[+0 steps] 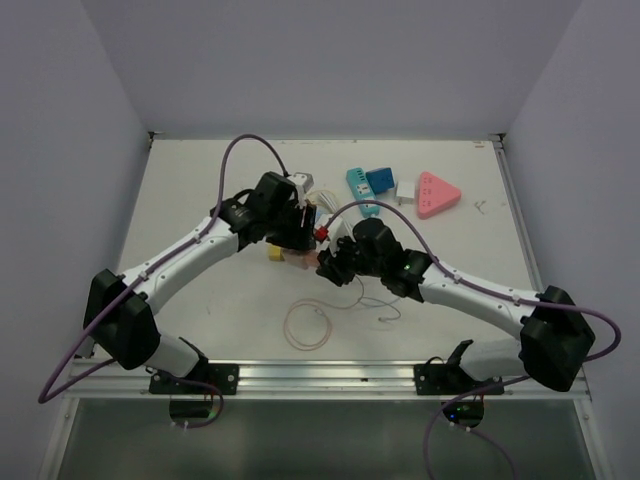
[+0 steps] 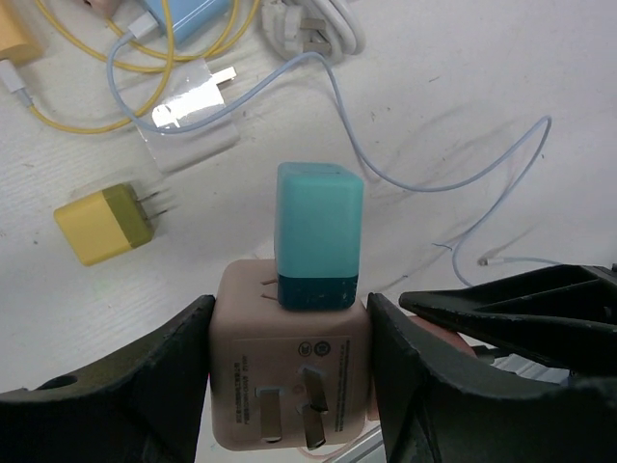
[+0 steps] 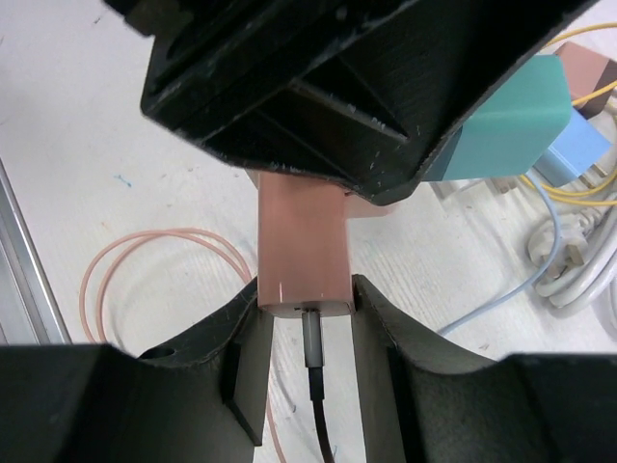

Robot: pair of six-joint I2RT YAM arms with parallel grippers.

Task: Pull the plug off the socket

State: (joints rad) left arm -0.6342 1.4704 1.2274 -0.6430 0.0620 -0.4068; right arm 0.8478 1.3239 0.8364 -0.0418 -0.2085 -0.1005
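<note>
Over the middle of the table (image 1: 190, 190), the beige socket cube (image 2: 289, 386) is clamped between the partly spread fingers of the left gripper (image 2: 289, 338), a teal plug (image 2: 318, 231) seated in its upper face. To its right, the pink plug (image 3: 304, 241) is pinched near its cabled end by the right gripper (image 3: 307, 309), partly open.

White table (image 1: 200, 190), surface scuffed. Beyond the jaws of the left gripper (image 2: 289, 328) and to their left, a yellow charger (image 2: 101, 224) lies flat, prongs pointing right. Farther beyond lie a white plug adapter, a yellow cable (image 2: 96, 128) looping round it, and a blue adapter (image 2: 188, 14). A thin light-blue cable (image 2: 548, 121) trails beyond and to the right. Left of the jaws of the right gripper (image 3: 304, 294) lies a pink coil (image 3: 164, 232). Well beyond both sets of jaws are a teal strip (image 1: 357, 181), a blue block (image 1: 381, 180) and a pink triangle (image 1: 437, 193).
</note>
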